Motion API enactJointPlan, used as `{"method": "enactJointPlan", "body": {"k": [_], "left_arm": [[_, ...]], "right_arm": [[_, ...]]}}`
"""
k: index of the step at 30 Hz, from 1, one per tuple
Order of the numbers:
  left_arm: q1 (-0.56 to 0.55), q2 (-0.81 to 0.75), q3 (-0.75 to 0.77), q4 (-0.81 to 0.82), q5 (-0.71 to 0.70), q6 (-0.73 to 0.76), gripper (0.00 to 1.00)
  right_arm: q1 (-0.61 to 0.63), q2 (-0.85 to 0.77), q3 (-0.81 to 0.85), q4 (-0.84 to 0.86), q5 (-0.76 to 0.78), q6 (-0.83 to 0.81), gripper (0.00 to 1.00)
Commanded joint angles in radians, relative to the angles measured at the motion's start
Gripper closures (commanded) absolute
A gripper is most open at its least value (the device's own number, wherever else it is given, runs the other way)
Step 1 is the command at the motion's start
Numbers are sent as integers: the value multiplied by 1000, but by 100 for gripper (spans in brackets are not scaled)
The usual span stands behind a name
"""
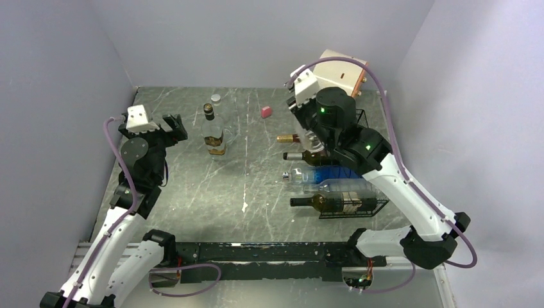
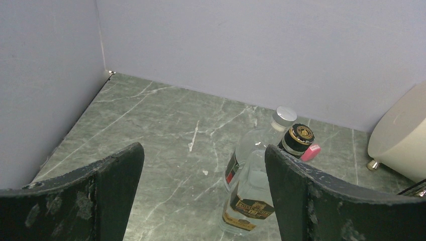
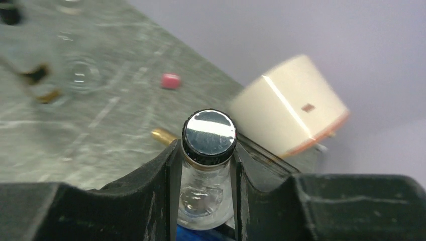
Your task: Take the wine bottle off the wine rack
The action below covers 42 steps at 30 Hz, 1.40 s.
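The black wire wine rack (image 1: 367, 206) stands on the right of the table with several bottles lying across it, among them a dark wine bottle (image 1: 321, 202) at its near end and a blue-tinted clear bottle (image 1: 321, 174). My right gripper (image 3: 208, 150) is shut on the neck of a clear glass bottle (image 3: 206, 186) with a shiny dark-rimmed cap (image 3: 209, 131); the blue lower down is another bottle in the rack. In the top view the right wrist (image 1: 330, 112) hides this grip above the rack's far end. My left gripper (image 1: 174, 128) is open and empty; its fingers (image 2: 108, 186) are wide apart.
Two upright bottles stand mid-left: a labelled one with a black-and-gold cap (image 1: 213, 131) (image 2: 251, 196) and a silver-capped one (image 2: 282, 116) behind. A small pink block (image 1: 265, 111) (image 3: 170, 80) lies near the back. A cream drum (image 1: 340, 70) (image 3: 291, 100) sits behind the rack. A gold-capped bottle neck (image 1: 287, 138) sticks out.
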Motion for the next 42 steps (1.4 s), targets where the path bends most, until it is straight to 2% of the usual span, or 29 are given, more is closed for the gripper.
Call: {"method": "enactJointPlan", "body": {"k": [1,5,11,19,26,36,42], "left_arm": [[1,-14,24,-6,-11,-2,7],[1,-12,26,-7,-6,-4,7],[1,-13,31,-11,1,-9,7],[1,-24,29,-11,-7,-9,7],[1,-32,29,-11,-4,-13,7],[1,-43,28,-11,-8,-18,7],[1,-44,28,-10,-9,-19,7]], "right_arm": [[11,-32,-13,216,-350,129,100],[25,-27,-121,370,-541,244,100],[99,69,-220,548,-622,351,100],[224,298,-138,660,-525,318,100],[227,420,-89,753,-452,329,100],[226,554,27,774,-401,314,100],[225,574,23,764,-358,304,100]]}}
